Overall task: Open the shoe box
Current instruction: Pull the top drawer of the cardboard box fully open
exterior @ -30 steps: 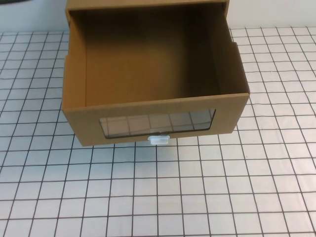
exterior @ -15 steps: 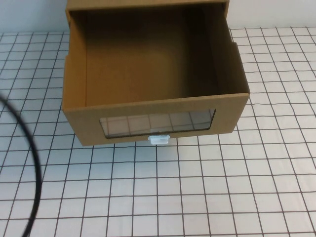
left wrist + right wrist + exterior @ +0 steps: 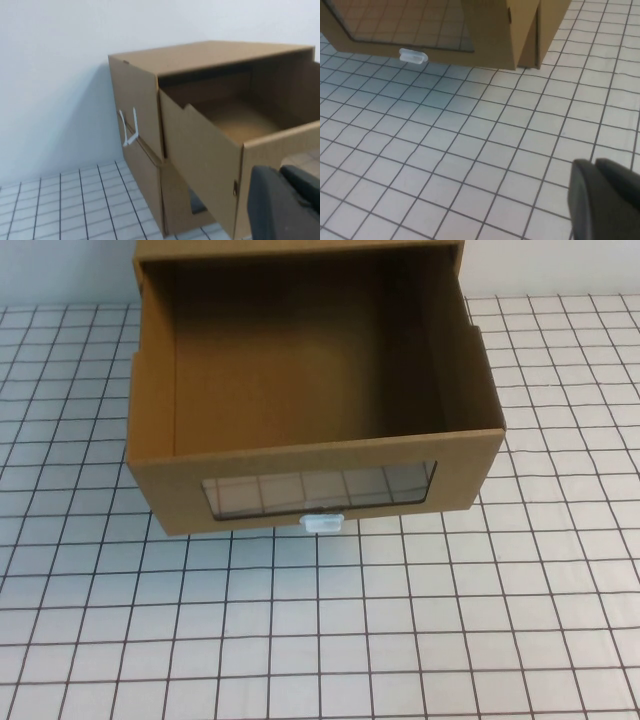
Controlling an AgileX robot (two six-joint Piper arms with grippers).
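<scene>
The brown cardboard shoe box has its drawer [image 3: 160, 430] slid out toward me, and the inside is bare. The front wall carries a clear window [image 3: 318, 487] and a small white pull tab [image 3: 322, 523]. The outer sleeve [image 3: 300, 248] stands behind, against the wall. Neither gripper shows in the high view. In the left wrist view my left gripper [image 3: 279, 172] is shut on nothing, beside the left front corner of the drawer [image 3: 200, 150]. In the right wrist view my right gripper [image 3: 596, 164] hangs shut and empty over the table, in front of the drawer [image 3: 490, 30] and away from the tab [image 3: 413, 55].
The box rests on a white tabletop with a black grid [image 3: 320, 640]. A white wall [image 3: 50, 75] rises behind the box. A white tie loop [image 3: 129, 129] sticks out of the sleeve's left side.
A black cable that crossed the left of the high view half a second ago is gone from view. The box and drawer have not moved.
</scene>
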